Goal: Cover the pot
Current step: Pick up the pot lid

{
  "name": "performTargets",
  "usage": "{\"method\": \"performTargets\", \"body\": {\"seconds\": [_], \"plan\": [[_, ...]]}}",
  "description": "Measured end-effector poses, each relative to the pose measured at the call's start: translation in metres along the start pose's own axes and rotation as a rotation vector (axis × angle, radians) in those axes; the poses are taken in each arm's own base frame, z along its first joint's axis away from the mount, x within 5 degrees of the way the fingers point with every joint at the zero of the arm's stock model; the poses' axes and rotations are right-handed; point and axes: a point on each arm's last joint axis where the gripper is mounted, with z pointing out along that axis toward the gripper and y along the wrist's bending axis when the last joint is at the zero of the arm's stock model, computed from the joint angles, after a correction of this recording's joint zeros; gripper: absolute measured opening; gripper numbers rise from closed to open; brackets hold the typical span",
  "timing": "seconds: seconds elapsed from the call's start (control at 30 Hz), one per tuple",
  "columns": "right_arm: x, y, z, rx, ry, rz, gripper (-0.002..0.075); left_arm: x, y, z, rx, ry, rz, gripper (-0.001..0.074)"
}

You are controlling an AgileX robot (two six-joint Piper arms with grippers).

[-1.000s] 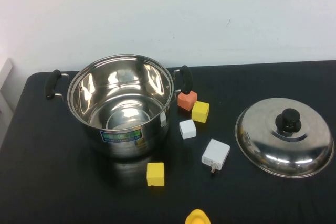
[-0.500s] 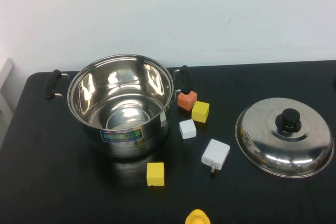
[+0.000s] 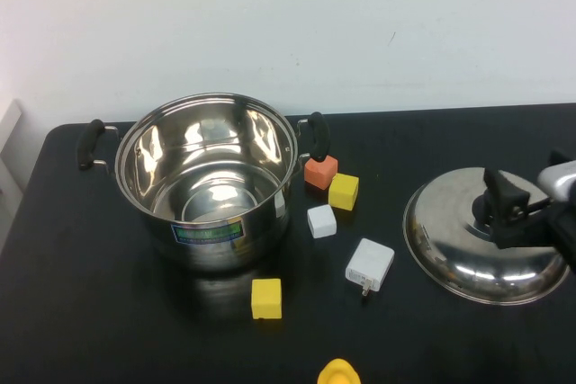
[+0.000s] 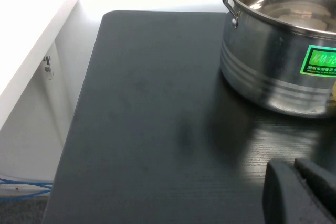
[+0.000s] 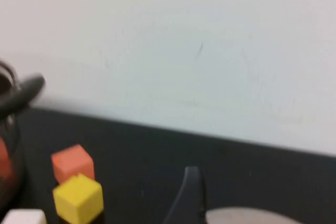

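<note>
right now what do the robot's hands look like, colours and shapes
The right hand, over the domed steel lid at the table's right, has matte black, angular fingers on a black body, with a light grey piece behind. The left hand, near the shiny steel stockpot, shows only as dark charcoal, rounded fingers. No cables or markings are visible.

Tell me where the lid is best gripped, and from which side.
Grip the lid by its black knob, hidden behind the right gripper hovering over it. Come from above: the dome lies flat, offering little else. Left gripper sits parked near the pot.
</note>
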Motion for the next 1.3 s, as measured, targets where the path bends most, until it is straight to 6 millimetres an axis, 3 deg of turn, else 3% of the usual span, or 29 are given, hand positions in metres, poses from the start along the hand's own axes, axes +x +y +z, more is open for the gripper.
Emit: {"method": "performTargets", "body": {"seconds": [0.6,0.8,1.0,1.1,1.23,1.3], "plan": [[0.075,-0.005,0.073,0.150,0.180,-0.027,0.0633,0.000,0.000,0.000,0.000,0.000,0.002,-0.0001],[0.094,-0.005,0.083,0.159,0.215,-0.041,0.0633,0.000,0.000,0.000,0.000,0.000,0.002,-0.0002],[0.095,-0.006,0.085,0.182,0.203,-0.040,0.0626,0.000,0.000,0.000,0.000,0.000,0.002,-0.0002],[0.096,-0.007,0.084,0.188,0.203,-0.038,0.0557,0.000,0.000,0.000,0.000,0.000,0.002,-0.0001],[0.095,-0.007,0.080,0.188,0.199,0.001,0.0343,0.000,0.000,0.000,0.000,0.000,0.002,-0.0001],[0.092,-0.007,0.074,0.180,0.206,0.029,0.0344,0.000,0.000,0.000,0.000,0.000,0.002,-0.0001]]}}
